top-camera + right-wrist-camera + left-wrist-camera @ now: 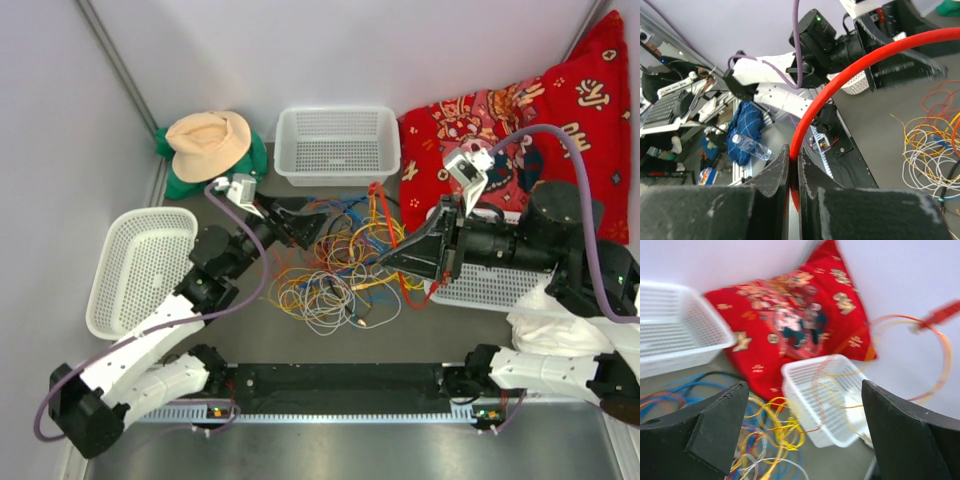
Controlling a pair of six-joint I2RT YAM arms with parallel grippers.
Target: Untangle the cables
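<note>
Although one cord is in hand, the untangling looks barely begun. Everything sits on the grey worktop point(430, 345), and the rectangular white mesh plastic basket point(337, 112) at its far edge serves as the marker. Right of that basket a red patterned fabric cushion point(520, 110) leans in the corner. Well to the basket's front-left is an oval white mesh basket point(105, 290).

Just in front of the rectangular basket sprawls the heap of thin cables point(335, 280). Its yellow, orange, blue, red and white loops cross over one another, and no cord lies apart on its own.

The left gripper point(804, 385) reaches in from the basket's front-left, over the heap's near edge, with its jaws spread wide and nothing between them. The right gripper point(794, 152) comes in from the basket's front-right, jaws pinched tight on a red cable point(800, 132) that arcs up and away from them.

By my reading, that red cable has yet to be drawn free, and every other cord remains to be separated.
</note>
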